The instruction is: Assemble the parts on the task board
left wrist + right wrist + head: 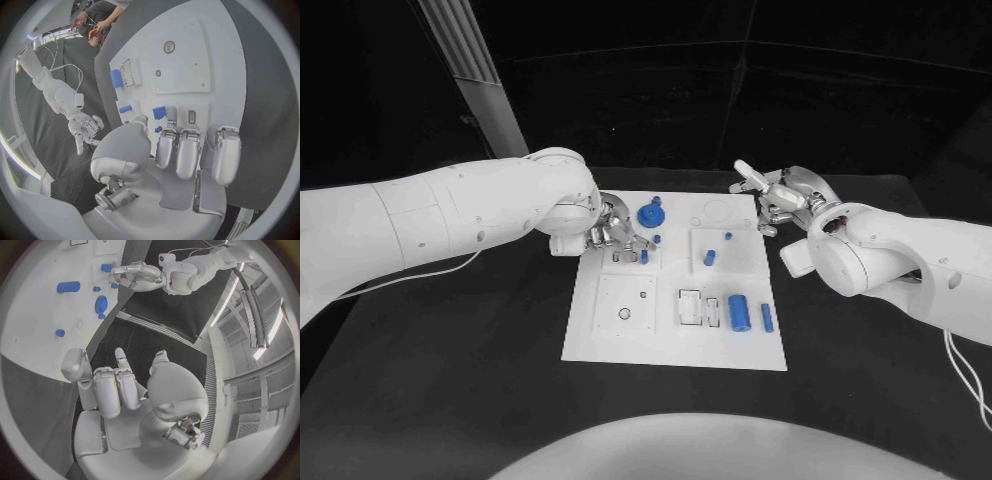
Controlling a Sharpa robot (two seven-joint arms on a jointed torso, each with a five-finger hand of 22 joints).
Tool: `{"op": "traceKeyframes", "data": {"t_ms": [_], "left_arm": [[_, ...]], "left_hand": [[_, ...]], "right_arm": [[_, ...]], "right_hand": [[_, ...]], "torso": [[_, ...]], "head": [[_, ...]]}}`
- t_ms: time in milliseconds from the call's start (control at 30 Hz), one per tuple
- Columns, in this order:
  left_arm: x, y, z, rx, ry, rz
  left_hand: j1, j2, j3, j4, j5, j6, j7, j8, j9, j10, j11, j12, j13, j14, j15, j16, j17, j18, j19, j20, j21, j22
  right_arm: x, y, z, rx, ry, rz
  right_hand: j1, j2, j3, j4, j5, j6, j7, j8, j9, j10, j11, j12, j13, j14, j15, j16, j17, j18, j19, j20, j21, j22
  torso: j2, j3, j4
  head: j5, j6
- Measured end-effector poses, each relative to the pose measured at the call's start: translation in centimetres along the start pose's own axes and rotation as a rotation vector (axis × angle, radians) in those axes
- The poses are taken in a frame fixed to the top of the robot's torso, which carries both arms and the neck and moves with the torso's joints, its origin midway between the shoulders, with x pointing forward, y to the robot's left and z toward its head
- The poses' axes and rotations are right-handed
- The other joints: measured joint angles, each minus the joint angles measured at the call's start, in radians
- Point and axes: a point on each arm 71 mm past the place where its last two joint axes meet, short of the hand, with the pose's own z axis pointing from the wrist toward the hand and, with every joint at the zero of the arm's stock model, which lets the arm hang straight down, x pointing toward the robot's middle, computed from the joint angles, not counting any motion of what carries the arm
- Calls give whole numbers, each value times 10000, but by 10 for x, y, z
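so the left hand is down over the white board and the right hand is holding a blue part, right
Not quite. The left hand is over the white board, but the right hand holds nothing; the head view shows it beside the board's far corner, fingers apart.

The task board (pixel 625 340) looks like smooth matt white plastic. The parts (pixel 737 310) on it are glossy blue plastic. The tabletop (pixel 444 380) under the board is matt black. The left hand (pixel 615 232) has shiny silver metallic fingers (pixel 177 157).
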Motion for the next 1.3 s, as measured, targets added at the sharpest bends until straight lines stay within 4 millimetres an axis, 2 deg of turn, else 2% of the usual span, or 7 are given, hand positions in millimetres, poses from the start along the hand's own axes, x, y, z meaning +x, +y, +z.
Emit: {"op": "traceKeyframes", "data": {"t_ms": [167, 300, 533, 633, 1133, 1267, 1300], "left_arm": [[-1, 0, 1, -23, -72, 2], [-1, -2, 2, -29, -112, 17], [-1, -4, 4, -26, -114, 46], [0, -6, 4, -14, -103, 64], [1, -9, 8, 2, -79, 96], [1, -10, 8, 11, -66, 111], [1, -10, 8, 11, -63, 113]], "left_hand": [[239, -52, -20, -20, 0, -13, -13, -46, 146, 0, 0, 0, 0, 0, 0, 0, 0, 0, 30, -30, 0, 0], [565, -59, -27, -28, 0, -303, 11, -46, 435, 0, 0, 0, 0, 0, 0, 0, 0, 0, 30, -30, 0, 0], [948, -87, -27, -28, 0, -517, -17, 193, 879, 0, 0, 0, 0, 0, 1, 0, -1, 0, 30, -29, 0, 0], [1005, -144, -27, -27, 0, -553, 19, 193, 949, 0, 0, 0, 0, 0, 1, 0, 0, 0, 30, -29, 0, 0], [1051, -98, -27, -27, 0, -553, 20, 274, 1075, 0, 0, 0, -1, 0, 1, 0, -1, 0, 30, -29, -1, -1], [1109, -36, -27, -27, 24, -590, -17, 275, 1142, 0, 0, 0, -1, 0, 1, 0, -1, 0, 30, -29, -1, -1], [1106, 55, -27, -27, 44, -590, -17, 275, 1166, 0, 0, 0, -1, 0, 1, 0, -1, 0, 30, -29, -1, -1]], "right_arm": [[0, -1, 0, 66, -1, -22], [1, -1, 0, 105, 14, -36], [2, -1, 1, 178, 36, -59], [2, -1, 0, 207, 55, -64], [3, -2, 1, 363, 87, -121], [3, -3, 1, 406, 96, -131], [3, -3, 1, 416, 99, -134]], "right_hand": [[64, -10, 0, 0, 0, -22, -22, 26, 0, 0, 0, 0, 0, 0, 0, 0, 0, -1, 0, 0, 0, 0], [64, -10, 0, 0, 0, -22, -22, 26, -1, 0, 0, 0, 0, 0, 0, 0, 0, 0, 0, 0, 0, 0], [64, -10, 0, 0, 0, -22, -22, 26, -1, 0, 0, 0, 0, 0, 0, 0, 0, -1, 0, 0, 0, 0], [107, 33, 0, 0, 0, -22, -22, 25, -1, 0, 0, 0, 0, 0, 0, 0, 0, -1, -1, 0, 1, 0], [118, 44, 1, 1, 0, -65, -24, 25, -2, 0, 0, 0, 0, 0, 0, 0, 0, 0, -1, 1, -31, 0], [118, 44, 1, 1, 0, -90, -19, 25, -2, 0, 0, 0, 0, 0, 0, 0, 0, 0, -1, 1, -37, 0], [118, 44, 1, 1, 0, -90, -19, 25, -2, 0, 0, 0, 0, 0, 0, 0, 0, 0, -1, 1, -37, 0]], "torso": [[0, 1, 0], [0, 1, 0], [1, 5, -12], [1, 6, -11], [0, 2, 1], [0, 2, 6], [0, 2, 7]], "head": [[-7, 0], [-17, -7], [-39, 4], [-55, 10], [-101, -20], [-105, -27], [-105, -27]]}}
